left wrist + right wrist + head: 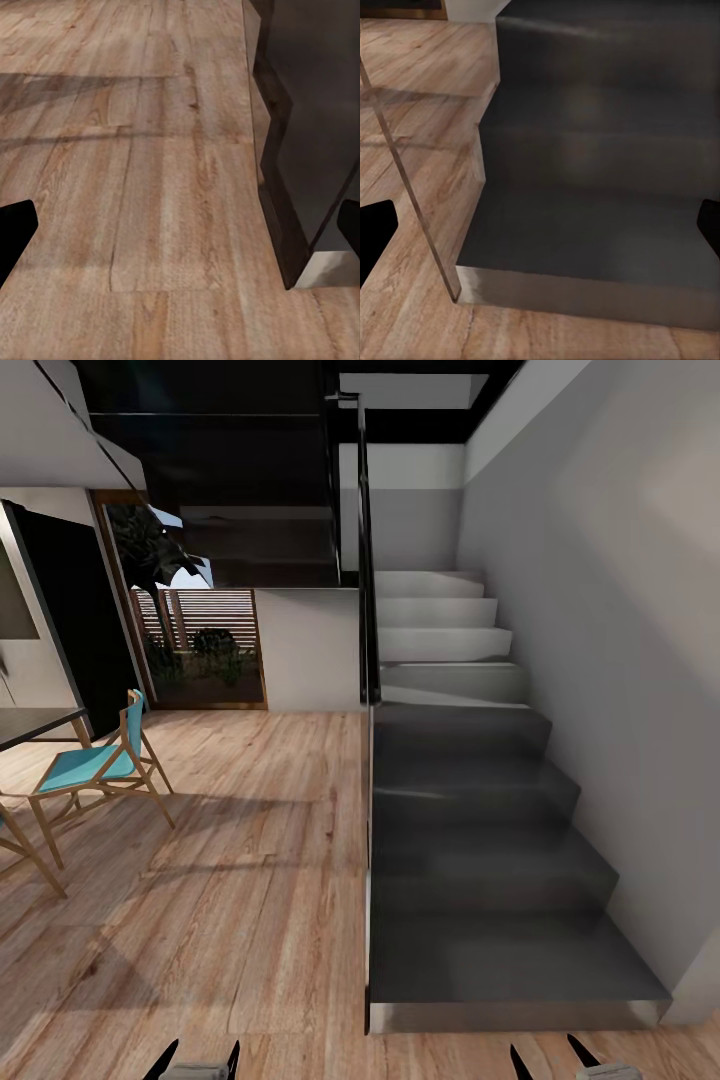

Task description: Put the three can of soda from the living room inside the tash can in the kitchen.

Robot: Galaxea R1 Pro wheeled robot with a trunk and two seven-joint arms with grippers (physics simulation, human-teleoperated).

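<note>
The soda cans and the trash can are out of view. I stand on a pale wood plank floor [250, 880] facing a staircase. At the lower edge of the head view, my left gripper [197, 1060] is open, its dark fingertips spread with nothing between them. My right gripper [550, 1060] is open too and holds nothing. In the left wrist view the left gripper [180, 232] hangs over bare planks beside the lowest step's corner [300, 255]. In the right wrist view the right gripper [540, 229] points at the dark bottom steps [592, 225].
A dark grey staircase [480, 920] rises ahead on the right against a pale wall [620, 660], edged by a glass balustrade [368, 660]. At left stand a teal-seated wooden chair [95, 765] and a dark table [35, 722]. A wood-framed glass door [200, 640] lies beyond.
</note>
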